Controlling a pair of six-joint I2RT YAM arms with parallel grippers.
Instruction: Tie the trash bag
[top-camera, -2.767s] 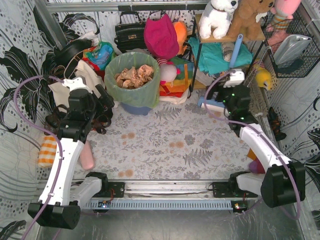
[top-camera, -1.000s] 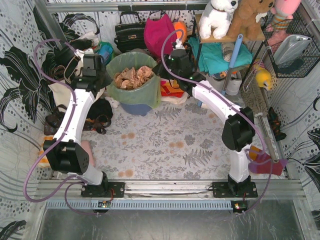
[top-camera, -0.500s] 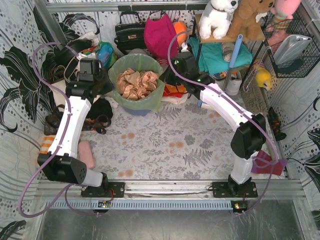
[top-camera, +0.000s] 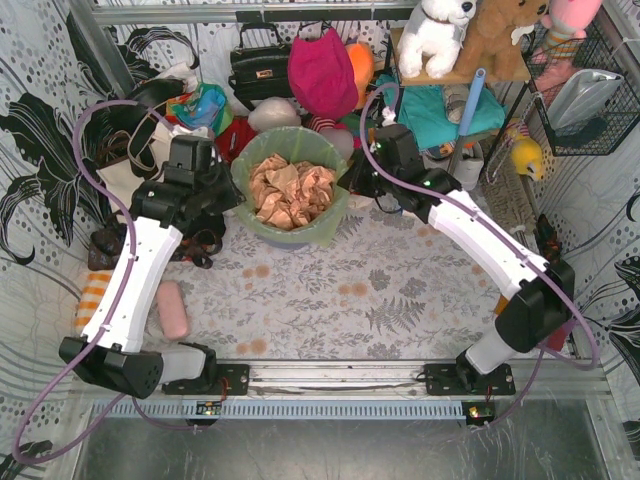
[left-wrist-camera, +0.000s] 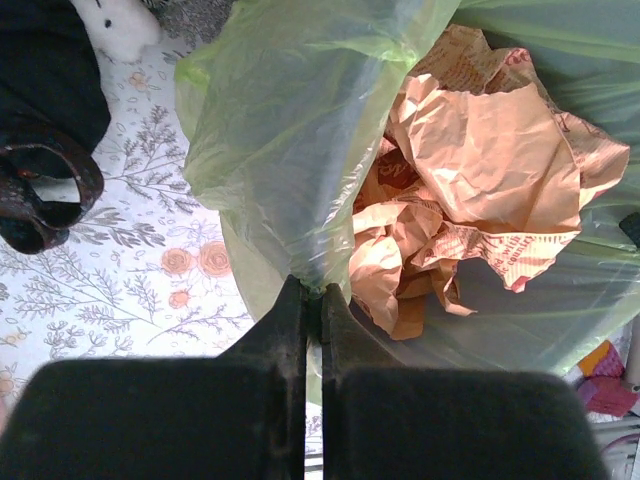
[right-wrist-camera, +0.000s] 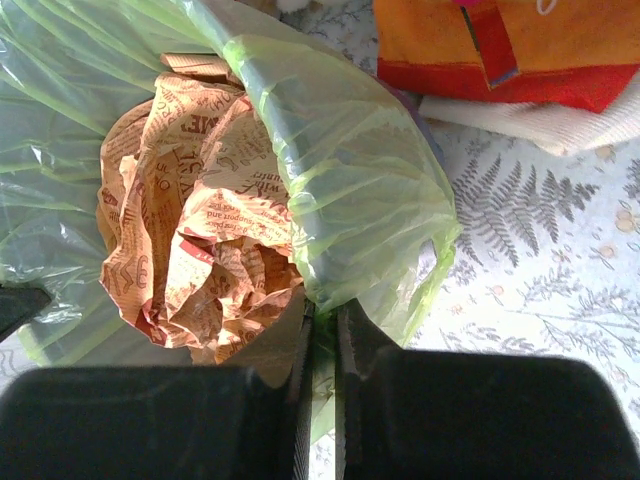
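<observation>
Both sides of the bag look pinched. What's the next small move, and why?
Probably keep the two pinched edges apart and pull the bag with its bin right and toward the front, to the middle of the table. The left gripper and right gripper are each shut on opposite sides of the bag, whose mouth gapes wide open. Gathering the rim likely has to come before any knot.

Left arm (top-camera: 135, 268): white link shells between black joint housings.
Right arm (top-camera: 480, 238): the same white shells, with a bulky black elbow joint.
Cables (top-camera: 112, 103): purple, one looping off each arm.
Bases (top-camera: 205, 368): black mounting blocks.
Left gripper (left-wrist-camera: 312, 292): two matte black fingers with flat inner faces.
Right gripper (right-wrist-camera: 325, 310): likewise black.
</observation>
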